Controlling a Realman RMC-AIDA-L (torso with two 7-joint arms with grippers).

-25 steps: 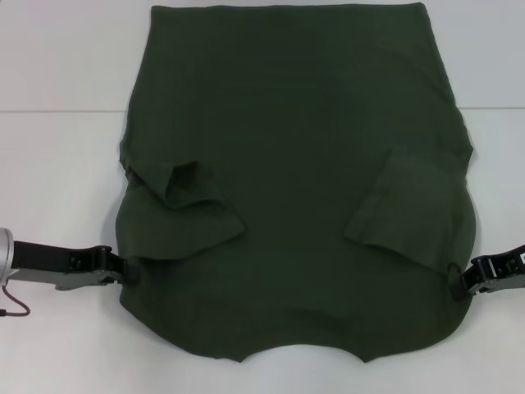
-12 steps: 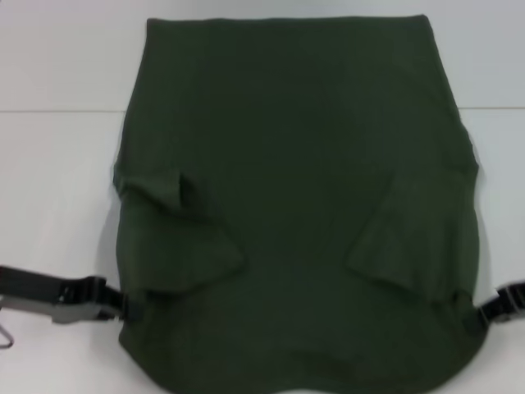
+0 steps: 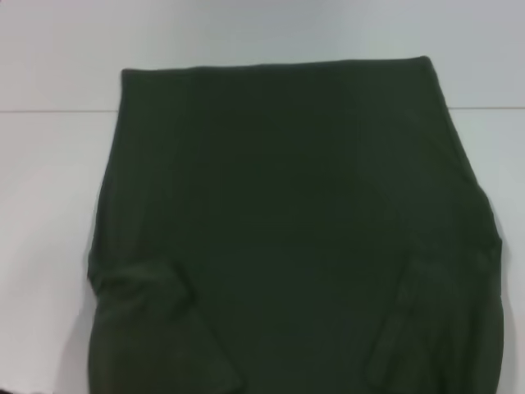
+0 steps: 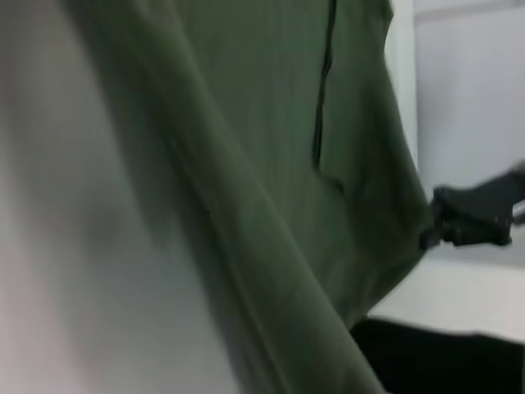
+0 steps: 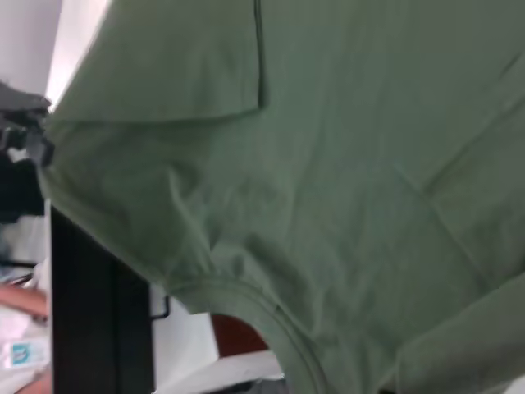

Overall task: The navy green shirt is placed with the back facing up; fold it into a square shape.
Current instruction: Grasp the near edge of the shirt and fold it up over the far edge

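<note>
The shirt lies on the white table, and it now fills more of the head view than before. The right gripper grips its edge. The left gripper has moved out of the head view.

Matt soft cloth shirt

plain dark olive-green shirt, white table

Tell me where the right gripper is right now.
Out of the head view. The left wrist view shows the right gripper at the edge of the navy green shirt, above the white table.
</note>
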